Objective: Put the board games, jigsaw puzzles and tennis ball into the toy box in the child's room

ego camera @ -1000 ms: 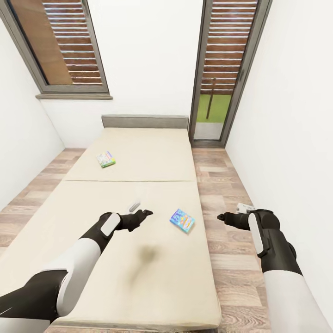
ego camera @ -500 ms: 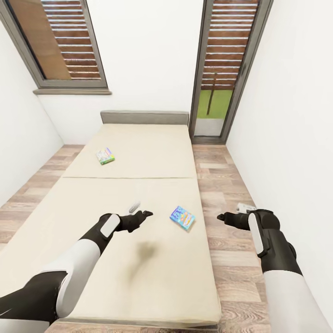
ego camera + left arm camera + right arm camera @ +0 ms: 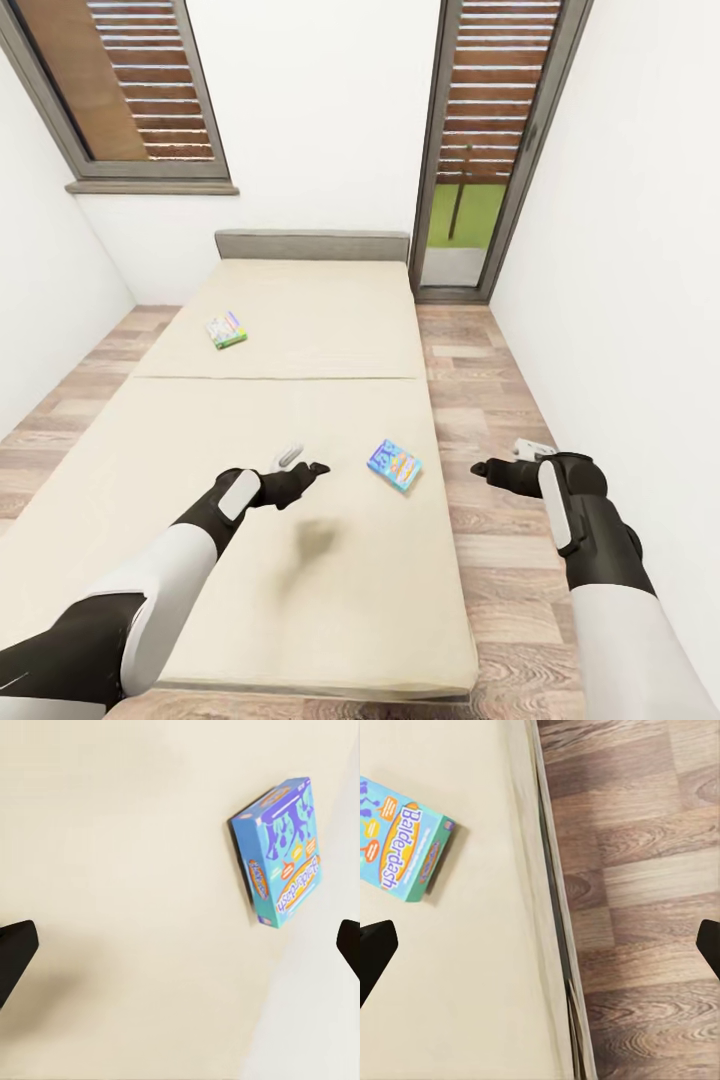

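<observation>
There, on the beige bed [image 3: 300,420], lie two board games: the small blue box [image 3: 394,465] sits near the bed's right edge, and the green-edged one [image 3: 227,331] rests farther up toward the grey headboard [image 3: 312,245]. The left gripper [image 3: 300,462] hangs over the mattress just beside the blue box, its fingers spread apart and holding nothing. The right gripper [image 3: 497,464] hovers over the wood-plank floor [image 3: 480,400] alongside the bed, likewise spread and bare.
</observation>
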`<state>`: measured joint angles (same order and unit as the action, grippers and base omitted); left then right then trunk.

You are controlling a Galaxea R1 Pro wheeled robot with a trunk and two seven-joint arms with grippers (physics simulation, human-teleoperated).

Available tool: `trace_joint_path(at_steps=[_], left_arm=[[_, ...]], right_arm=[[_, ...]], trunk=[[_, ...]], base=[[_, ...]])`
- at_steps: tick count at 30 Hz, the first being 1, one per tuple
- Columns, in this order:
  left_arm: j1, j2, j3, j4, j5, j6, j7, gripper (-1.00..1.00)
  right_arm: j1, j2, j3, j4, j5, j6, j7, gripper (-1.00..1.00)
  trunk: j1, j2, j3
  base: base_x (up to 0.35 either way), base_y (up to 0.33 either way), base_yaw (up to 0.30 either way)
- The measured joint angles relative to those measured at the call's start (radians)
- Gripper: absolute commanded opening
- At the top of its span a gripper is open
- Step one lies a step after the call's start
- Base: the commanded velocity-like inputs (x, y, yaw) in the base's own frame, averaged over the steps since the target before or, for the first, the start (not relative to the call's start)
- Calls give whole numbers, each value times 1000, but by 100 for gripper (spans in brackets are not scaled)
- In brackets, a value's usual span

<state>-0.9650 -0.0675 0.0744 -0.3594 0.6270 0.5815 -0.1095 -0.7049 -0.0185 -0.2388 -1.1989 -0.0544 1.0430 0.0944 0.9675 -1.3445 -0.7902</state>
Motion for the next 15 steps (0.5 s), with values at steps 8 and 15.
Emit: trace_joint_path(at_steps=[8, 15], left_arm=[[-18, 8, 2, 8, -2, -23, 16, 100], [-77, 37, 5, 12, 2, -20, 43, 100]], right_arm=[[-4, -4, -4, -7, -1, 0, 0, 100], [-3, -5, -5, -27, -1, 0, 0, 100]], trunk=[[0, 0, -13], [0, 0, -25]], base=[[0, 0, 0], [0, 0, 0]])
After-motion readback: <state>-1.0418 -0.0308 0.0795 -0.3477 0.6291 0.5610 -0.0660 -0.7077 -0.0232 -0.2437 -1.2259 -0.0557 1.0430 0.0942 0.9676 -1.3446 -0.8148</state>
